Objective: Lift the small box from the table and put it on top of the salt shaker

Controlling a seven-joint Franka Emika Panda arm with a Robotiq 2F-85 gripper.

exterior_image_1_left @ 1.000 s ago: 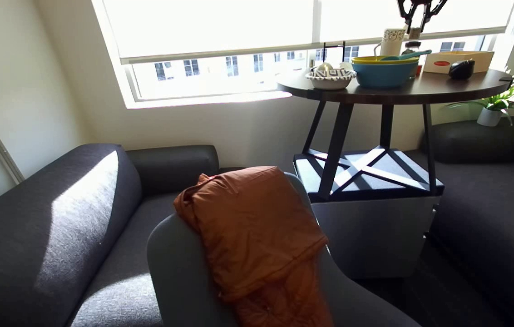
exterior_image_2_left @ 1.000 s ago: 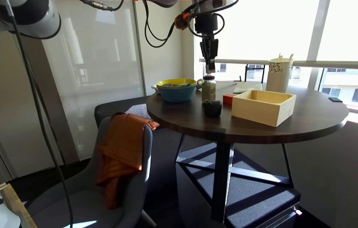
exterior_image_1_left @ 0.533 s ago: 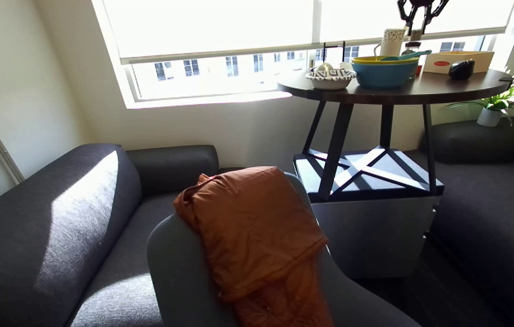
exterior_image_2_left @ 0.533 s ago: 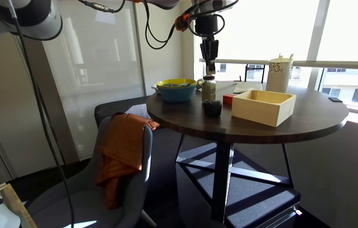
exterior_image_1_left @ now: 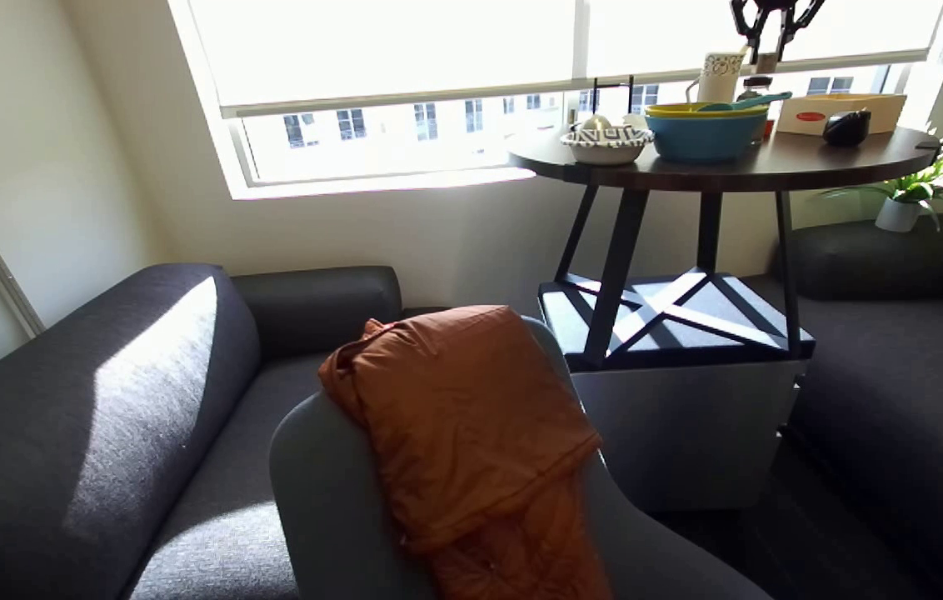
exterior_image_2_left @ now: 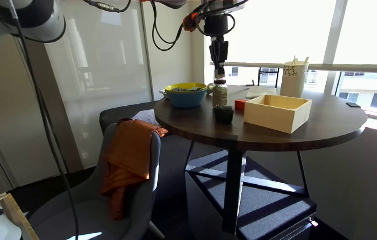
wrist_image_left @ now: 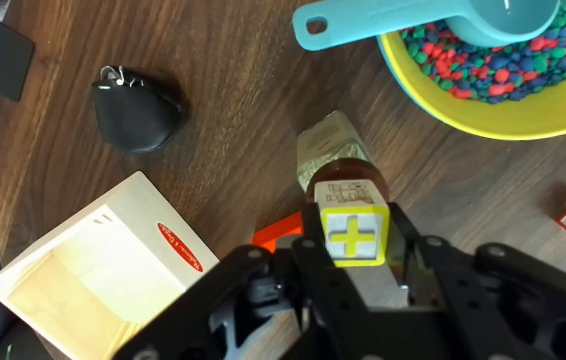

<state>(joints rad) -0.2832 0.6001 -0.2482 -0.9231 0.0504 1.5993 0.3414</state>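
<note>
The small box, a wooden block with a yellow plus [wrist_image_left: 352, 237], is pinched between the fingers of my gripper [wrist_image_left: 352, 215] in the wrist view. The salt shaker [wrist_image_left: 335, 142] is a clear upright bottle with a brown cap, standing on the round dark table [exterior_image_2_left: 335, 116]. In an exterior view, my gripper [exterior_image_2_left: 220, 68] points down and holds the block [exterior_image_2_left: 219, 76] right over the cap of the shaker [exterior_image_2_left: 220, 95]. I cannot tell whether block and cap touch. An exterior view shows the gripper [exterior_image_1_left: 767, 50], block [exterior_image_1_left: 765, 64] and shaker cap [exterior_image_1_left: 757, 83] roughly lined up.
A blue bowl [exterior_image_2_left: 185, 99] with a yellow rim stands beside the shaker. A black pouch [exterior_image_2_left: 223, 114], a red block [exterior_image_2_left: 240, 104] and an open wooden box [exterior_image_2_left: 268, 116] are close by. A tall patterned cup [exterior_image_2_left: 293, 81] stands farther back.
My gripper has shifted slightly with the block still in it, a little right in an exterior view and a little left in an exterior view. The shaker has not moved.
</note>
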